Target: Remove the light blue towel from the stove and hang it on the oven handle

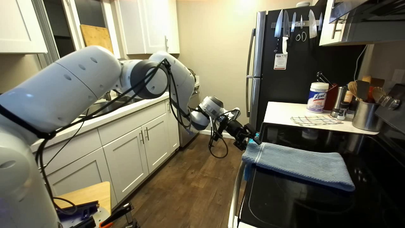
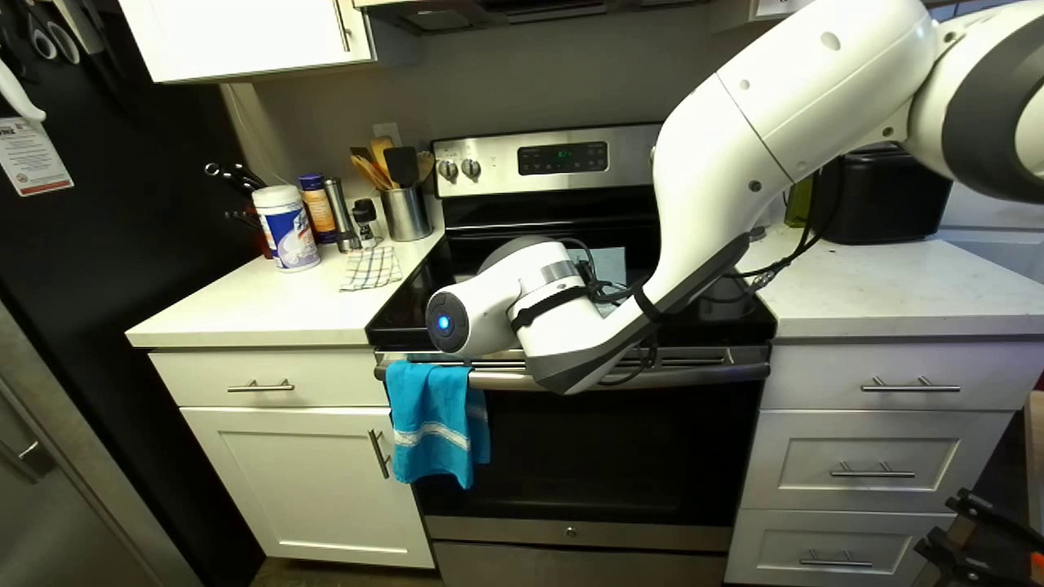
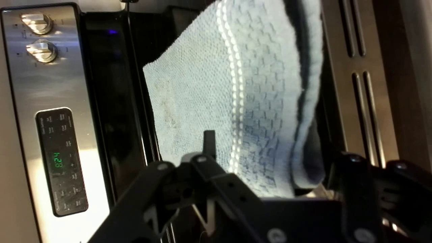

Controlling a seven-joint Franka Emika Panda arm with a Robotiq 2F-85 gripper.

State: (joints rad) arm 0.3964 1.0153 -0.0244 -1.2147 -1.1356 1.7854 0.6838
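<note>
Blue towel (image 1: pixel 300 162) on blk stove (image 1: pixel 291 202), wd flr (image 1: pixel 186 186)

Lt-blue twl (image 1: pixel 300 163) on stove (image 1: pixel 284 202)

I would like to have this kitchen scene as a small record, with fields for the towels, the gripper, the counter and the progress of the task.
Task towel: light blue towel, lying on the stove, one end at the front edge
Second towel: bright blue towel, hanging on the oven handle, near the refrigerator side
Gripper: open, at the light blue towel's front end; contact unclear
Counter: holds wipes tub, checked cloth, steel utensil holder
Progress: light blue towel not yet hung
</note>
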